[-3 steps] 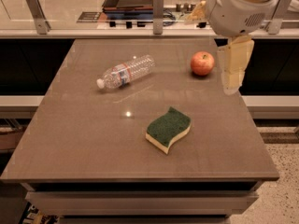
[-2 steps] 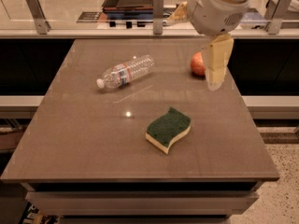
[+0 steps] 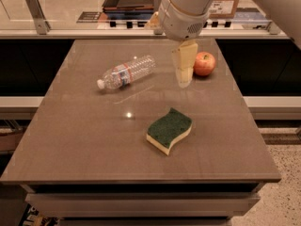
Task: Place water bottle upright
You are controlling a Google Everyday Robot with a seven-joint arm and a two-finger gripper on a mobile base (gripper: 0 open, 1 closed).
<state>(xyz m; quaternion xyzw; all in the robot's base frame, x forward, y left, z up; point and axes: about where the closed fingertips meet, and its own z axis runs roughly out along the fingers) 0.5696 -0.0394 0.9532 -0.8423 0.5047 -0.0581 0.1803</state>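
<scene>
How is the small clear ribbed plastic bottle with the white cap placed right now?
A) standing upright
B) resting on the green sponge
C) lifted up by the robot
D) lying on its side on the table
D: the water bottle lies on its side on the brown table, while the gripper hangs apart from it, beside the red apple.

No legible text: water bottle [image 3: 126,73] label and cardboard box [image 3: 221,4] sticker unreadable. Claw [image 3: 184,79] hangs over table [image 3: 94,145] beside apple [image 3: 204,63].
</scene>
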